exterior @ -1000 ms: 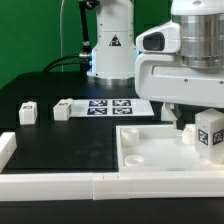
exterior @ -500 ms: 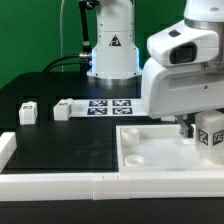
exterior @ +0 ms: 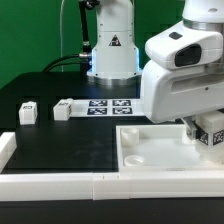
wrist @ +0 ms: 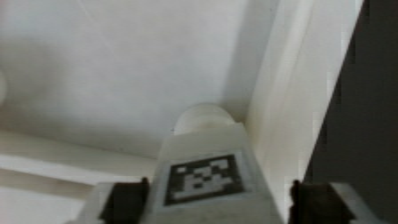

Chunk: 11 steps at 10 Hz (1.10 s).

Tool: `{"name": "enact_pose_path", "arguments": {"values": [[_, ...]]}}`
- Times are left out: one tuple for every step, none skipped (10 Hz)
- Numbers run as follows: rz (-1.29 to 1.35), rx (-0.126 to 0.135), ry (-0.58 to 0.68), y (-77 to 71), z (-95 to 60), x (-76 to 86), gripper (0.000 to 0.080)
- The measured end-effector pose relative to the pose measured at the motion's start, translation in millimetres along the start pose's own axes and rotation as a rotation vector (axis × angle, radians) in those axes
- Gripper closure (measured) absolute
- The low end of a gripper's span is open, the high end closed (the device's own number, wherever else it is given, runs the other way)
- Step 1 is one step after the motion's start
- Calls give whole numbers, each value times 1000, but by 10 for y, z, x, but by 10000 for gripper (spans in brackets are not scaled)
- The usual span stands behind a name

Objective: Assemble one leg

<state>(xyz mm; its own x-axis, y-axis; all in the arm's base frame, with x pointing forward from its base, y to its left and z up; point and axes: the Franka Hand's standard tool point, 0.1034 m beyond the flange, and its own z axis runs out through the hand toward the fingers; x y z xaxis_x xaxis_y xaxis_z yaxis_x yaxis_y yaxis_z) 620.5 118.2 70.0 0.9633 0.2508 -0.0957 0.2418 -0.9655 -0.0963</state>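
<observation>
Since the claw (wrist: pixel 222 198) is closing on the leg (wrist: pixel 210 150) above the panel (exterior: pixel 150 152) corner at the exterior view's right, a tilted descent could jam the leg tip against the panel rim instead of seating it. The corner recess (exterior: pixel 131 133) at the panel's far left holds nothing visible. Two other legs (exterior: pixel 27 113) lie apart on the desk (exterior: pixel 70 140).

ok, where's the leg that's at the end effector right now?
At the exterior view's far right, the leg stands between the end effector's fingers, at the white panel's front corner on that side.
</observation>
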Motion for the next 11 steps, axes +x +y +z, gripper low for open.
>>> {"name": "enact_pose_path", "arguments": {"values": [[22, 0, 0, 0, 0, 0, 514], [22, 0, 0, -1, -1, 1, 511], [142, -6, 30, -10, -16, 32, 511], [340, -6, 45, -21, -15, 29, 511], [502, -5, 55, -30, -12, 39, 511], [638, -4, 57, -38, -7, 40, 511], [760, -3, 60, -41, 6, 44, 511], [889, -1, 72, -38, 6, 63, 509], [977, 10, 71, -40, 4, 72, 509], [1090, 18, 70, -45, 4, 74, 509], [1170, 22, 72, -67, 2, 77, 509]]}}
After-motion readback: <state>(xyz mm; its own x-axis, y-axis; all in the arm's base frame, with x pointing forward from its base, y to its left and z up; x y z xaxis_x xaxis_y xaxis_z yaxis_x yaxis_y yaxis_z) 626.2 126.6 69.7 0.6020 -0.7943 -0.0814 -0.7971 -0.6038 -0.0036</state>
